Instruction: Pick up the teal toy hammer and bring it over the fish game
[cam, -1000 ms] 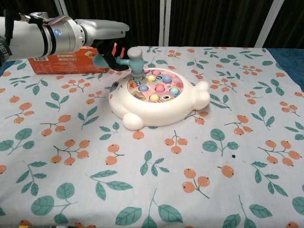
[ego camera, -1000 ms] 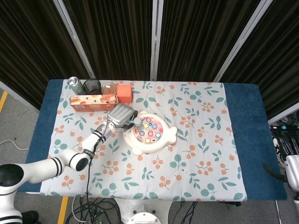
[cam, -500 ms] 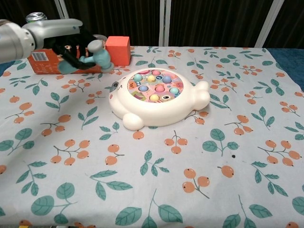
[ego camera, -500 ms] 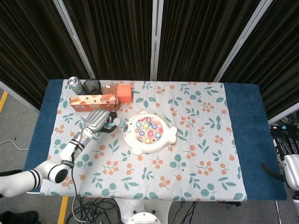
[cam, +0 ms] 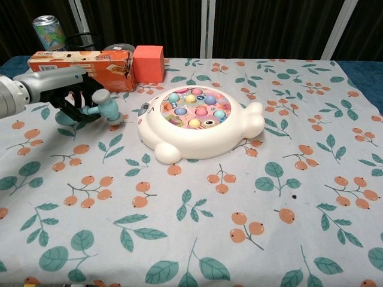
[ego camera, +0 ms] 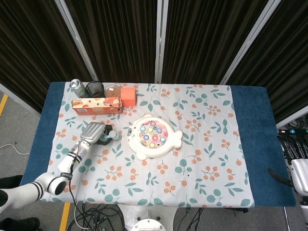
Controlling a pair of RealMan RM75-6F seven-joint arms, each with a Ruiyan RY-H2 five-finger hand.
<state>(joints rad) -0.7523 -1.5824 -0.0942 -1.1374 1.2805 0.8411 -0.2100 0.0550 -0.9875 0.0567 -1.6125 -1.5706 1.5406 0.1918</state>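
The teal toy hammer [cam: 105, 109] has a teal head with a grey end and a teal handle. My left hand [cam: 70, 97] grips its handle, low over the cloth and left of the fish game [cam: 200, 122]. The hammer head points toward the game and stands a short gap from its rim. From the head view, the left hand [ego camera: 95, 131] and hammer [ego camera: 111, 135] sit left of the white fish game [ego camera: 153, 137] with its coloured fish pegs. A pale part of my right arm [ego camera: 301, 175] shows at the right edge, off the table; its hand is unclear.
An orange carton [cam: 81, 63], a red cube [cam: 148, 63], a can [cam: 48, 33], a black mesh cup [cam: 84, 40] and a clear cup [cam: 119, 46] line the back left. The flowered cloth [cam: 239, 227] covers the table.
My left hand has carried the hammer away from the fish game, leftward and down toward the cloth. The game has not moved.
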